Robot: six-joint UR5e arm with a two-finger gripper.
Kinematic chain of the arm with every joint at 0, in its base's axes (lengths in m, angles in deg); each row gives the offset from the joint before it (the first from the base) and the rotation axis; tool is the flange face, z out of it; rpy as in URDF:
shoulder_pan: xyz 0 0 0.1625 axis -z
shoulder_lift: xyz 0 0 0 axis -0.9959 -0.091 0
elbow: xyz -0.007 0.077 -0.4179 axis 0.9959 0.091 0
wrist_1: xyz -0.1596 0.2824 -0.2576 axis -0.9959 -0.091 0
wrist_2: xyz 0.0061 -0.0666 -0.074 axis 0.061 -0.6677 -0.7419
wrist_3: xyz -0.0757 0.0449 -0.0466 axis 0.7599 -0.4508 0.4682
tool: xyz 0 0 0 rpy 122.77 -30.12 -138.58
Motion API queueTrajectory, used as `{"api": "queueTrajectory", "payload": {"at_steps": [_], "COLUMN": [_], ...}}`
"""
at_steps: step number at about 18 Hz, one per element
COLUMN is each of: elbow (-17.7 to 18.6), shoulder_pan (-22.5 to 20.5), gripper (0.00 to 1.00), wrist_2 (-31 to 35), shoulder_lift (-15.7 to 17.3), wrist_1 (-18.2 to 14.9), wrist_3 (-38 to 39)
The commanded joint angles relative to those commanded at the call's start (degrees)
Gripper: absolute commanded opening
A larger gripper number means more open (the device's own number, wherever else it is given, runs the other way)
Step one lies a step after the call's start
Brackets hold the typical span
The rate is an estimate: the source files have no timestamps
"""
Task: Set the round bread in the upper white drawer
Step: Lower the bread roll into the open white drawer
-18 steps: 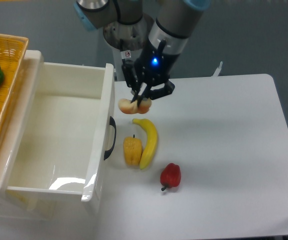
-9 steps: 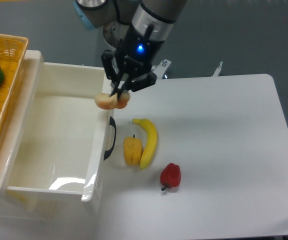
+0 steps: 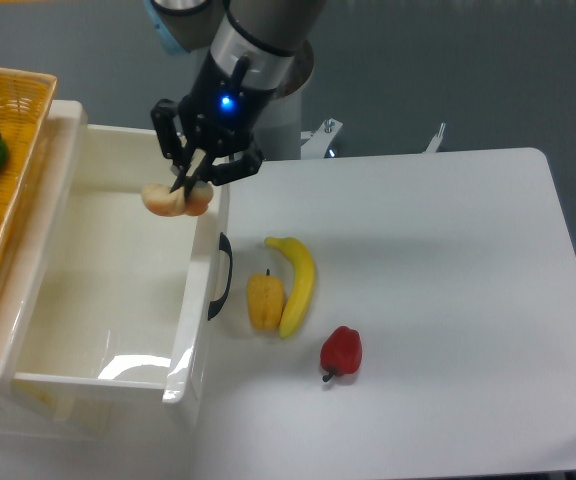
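Fixed camera, only view you have. Your hand (image 3: 186, 185) is clamped on the round bread (image 3: 176, 199), holding it in the air. Over the last second it carried the bun left, from above the banana (image 3: 297, 281) and across the drawer's front wall. The bun now hangs just inside the upper white drawer (image 3: 98, 290), near the right wall at the back end.

Meaning: transport is basically done, and what remains looks like lower and release. The bun sits close to that wall, so I'd nudge it further left before opening or it could clip the rim.

Nothing else has moved: the yellow pepper (image 3: 264, 302) touches the banana, the red pepper (image 3: 341, 351) sits nearby on the desk (image 3: 448, 300), and the woven basket (image 3: 8, 140) is far left.
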Motion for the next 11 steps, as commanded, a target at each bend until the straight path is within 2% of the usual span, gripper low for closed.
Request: {"api": "queueTrajectory", "payload": {"at_steps": [2, 5, 6, 8, 11], "elbow": [0.1, 0.6, 0.9, 1.4, 1.6], "shoulder_pan": [1.1, 1.9, 2.2, 2.5, 3.3], "gripper": [0.30, 0.55, 0.58, 0.75, 0.76], "wrist_2": [0.1, 0.1, 0.1, 0.1, 0.1], "shoulder_lift": [-0.4, -0.8, -0.9, -0.9, -0.9], "wrist_1": [0.8, 2.5, 3.5, 4.4, 5.4], "wrist_3": [0.0, -0.1, -0.1, -0.3, -0.2]}}
